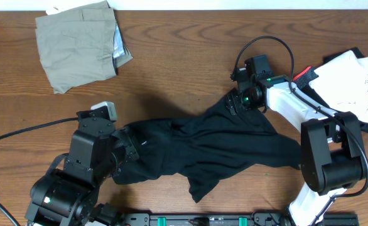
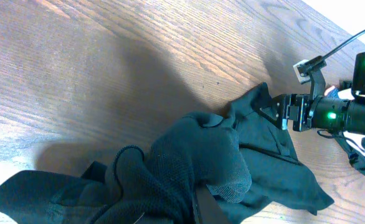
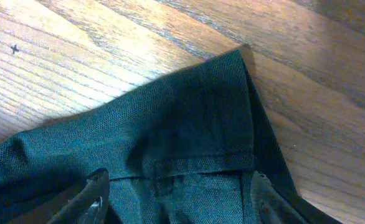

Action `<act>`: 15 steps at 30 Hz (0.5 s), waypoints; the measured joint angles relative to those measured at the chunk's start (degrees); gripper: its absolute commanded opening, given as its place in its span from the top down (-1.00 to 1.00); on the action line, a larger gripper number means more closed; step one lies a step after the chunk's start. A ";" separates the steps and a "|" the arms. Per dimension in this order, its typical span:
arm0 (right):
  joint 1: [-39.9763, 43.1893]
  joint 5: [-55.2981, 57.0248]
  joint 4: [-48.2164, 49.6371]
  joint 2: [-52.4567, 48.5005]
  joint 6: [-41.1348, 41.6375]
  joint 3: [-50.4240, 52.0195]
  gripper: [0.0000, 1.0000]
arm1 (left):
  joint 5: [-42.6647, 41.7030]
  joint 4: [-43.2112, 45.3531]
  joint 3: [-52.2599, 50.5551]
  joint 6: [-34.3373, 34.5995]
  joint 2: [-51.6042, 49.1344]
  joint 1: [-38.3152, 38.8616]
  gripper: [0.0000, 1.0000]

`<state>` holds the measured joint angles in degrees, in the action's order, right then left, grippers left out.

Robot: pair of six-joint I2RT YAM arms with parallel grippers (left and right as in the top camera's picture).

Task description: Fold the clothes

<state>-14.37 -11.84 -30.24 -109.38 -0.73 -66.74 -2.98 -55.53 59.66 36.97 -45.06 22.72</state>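
Note:
A black T-shirt (image 1: 215, 147) lies crumpled and stretched across the middle of the table. My left gripper (image 1: 129, 147) is shut on its left end. In the left wrist view the fabric (image 2: 195, 155) bunches up over the jaws and hides most of my left gripper (image 2: 198, 208). My right gripper (image 1: 234, 103) hovers at the shirt's upper right corner. In the right wrist view its fingers (image 3: 95, 190) stand wide apart over a hemmed edge of the shirt (image 3: 189, 124), so my right gripper (image 3: 176, 190) is open. My right gripper (image 2: 276, 112) also shows at that corner from the left wrist.
A khaki-olive folded piece (image 1: 77, 44) lies at the back left. At the far right a white printed top (image 1: 350, 81) rests on a black garment with red trim (image 1: 304, 76). Bare wooden table (image 1: 184, 56) lies between them.

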 measured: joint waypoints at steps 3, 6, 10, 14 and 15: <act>0.00 0.02 0.13 -0.87 -0.02 0.00 -0.42 | 0.00 0.00 0.00 0.00 0.00 0.00 0.88; 0.00 -0.15 0.28 -1.22 -0.17 -0.33 -0.41 | 0.00 0.00 0.00 0.00 0.00 0.00 0.88; 0.00 -0.17 0.39 -1.57 -0.17 -0.79 -0.36 | 0.02 0.00 0.00 0.00 0.00 0.00 0.88; 0.02 -0.04 0.90 -1.79 -0.61 -0.81 -0.11 | 0.00 0.02 0.00 0.00 0.00 0.00 0.88; 0.07 0.02 0.94 -1.81 -0.59 -0.81 -0.08 | 0.00 0.02 0.00 0.00 0.00 0.00 0.88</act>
<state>-14.31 -11.81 -29.30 -111.20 -1.32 -67.55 -2.98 -55.51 59.66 36.97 -45.06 22.72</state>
